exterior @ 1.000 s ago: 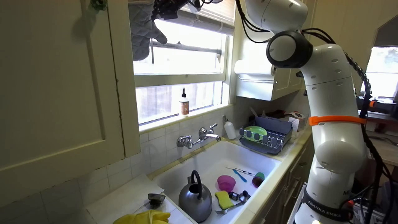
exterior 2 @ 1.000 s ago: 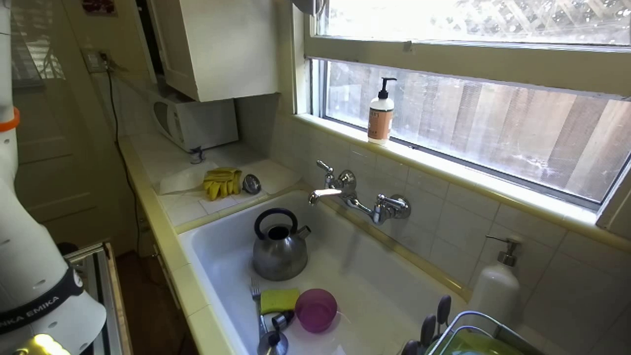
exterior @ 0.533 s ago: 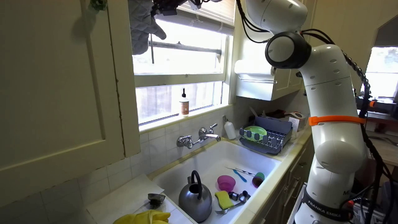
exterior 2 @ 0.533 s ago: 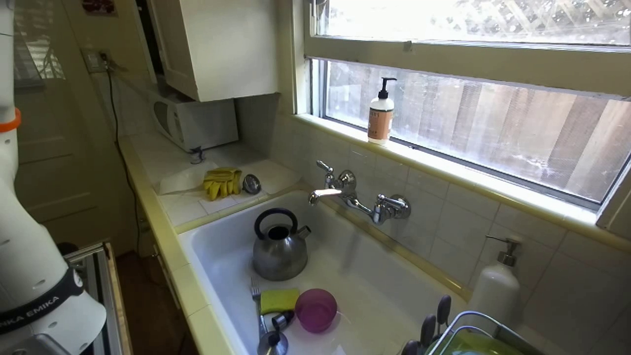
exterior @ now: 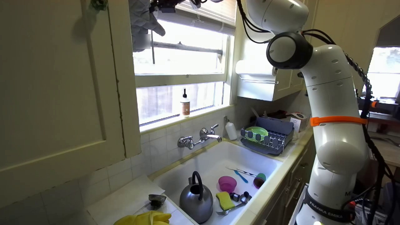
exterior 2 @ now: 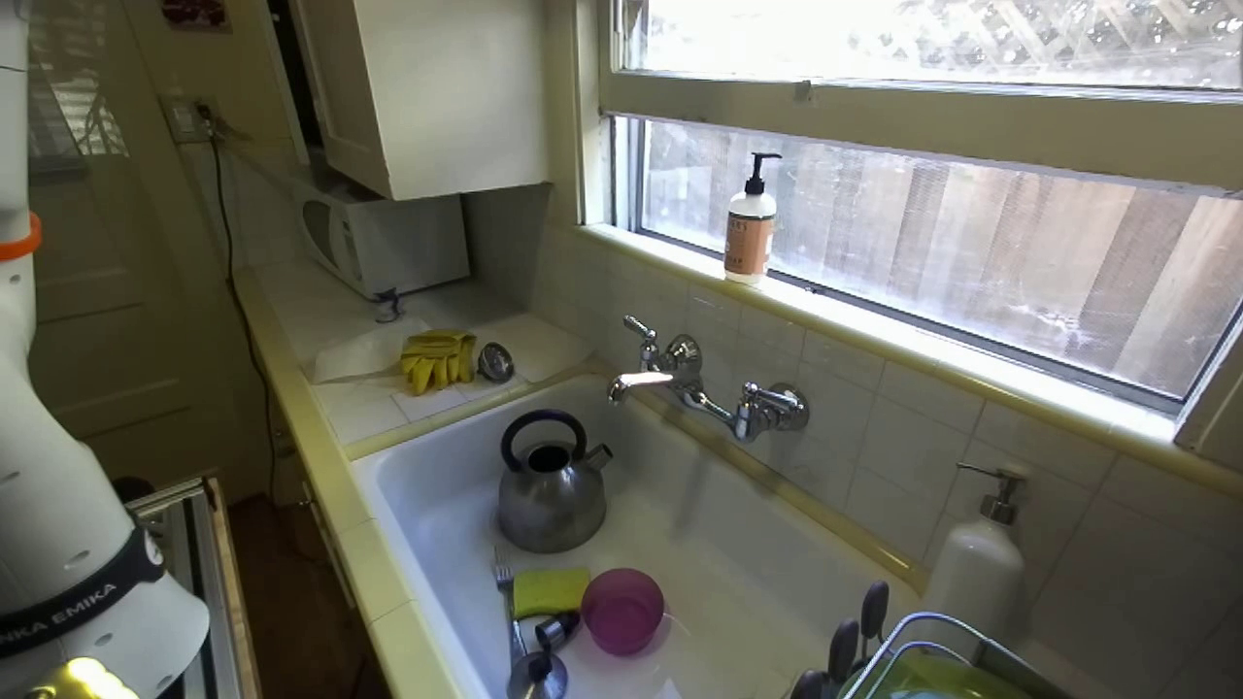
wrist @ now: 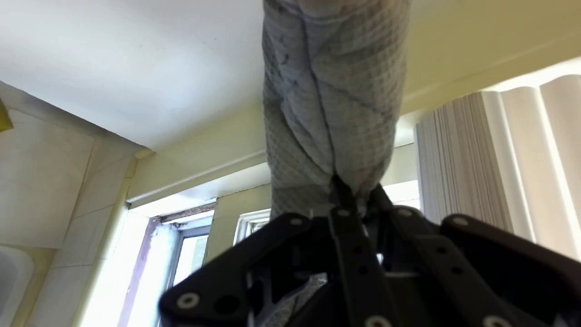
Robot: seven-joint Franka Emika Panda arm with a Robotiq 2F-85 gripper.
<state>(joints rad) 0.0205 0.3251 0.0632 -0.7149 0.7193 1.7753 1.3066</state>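
Observation:
My gripper [wrist: 361, 193] is shut on a grey quilted oven mitt [wrist: 331, 100], pinching a fold of its cloth in the wrist view. In an exterior view the mitt [exterior: 139, 18] hangs at the top edge in front of the window, beside the cream cabinet door [exterior: 59, 87], with its thumb pointing right. Only part of my dark gripper [exterior: 157, 5] shows there; the rest is cut off by the frame's top. Whether the mitt touches the cabinet cannot be told. The gripper and mitt are out of view in the exterior view with the microwave [exterior 2: 398, 243].
Below is a white sink [exterior: 215, 156] with a kettle [exterior: 197, 200], pink bowl [exterior: 227, 183], yellow sponge [exterior: 225, 200] and utensils. A soap bottle [exterior: 185, 106] stands on the sill. A dish rack [exterior: 268, 137] and yellow gloves [exterior 2: 439, 359] lie on either side of the sink.
The gripper has moved up in an exterior view, carrying the mitt. A grey edge at the top of another exterior view has gone out of frame. The sink items have not moved.

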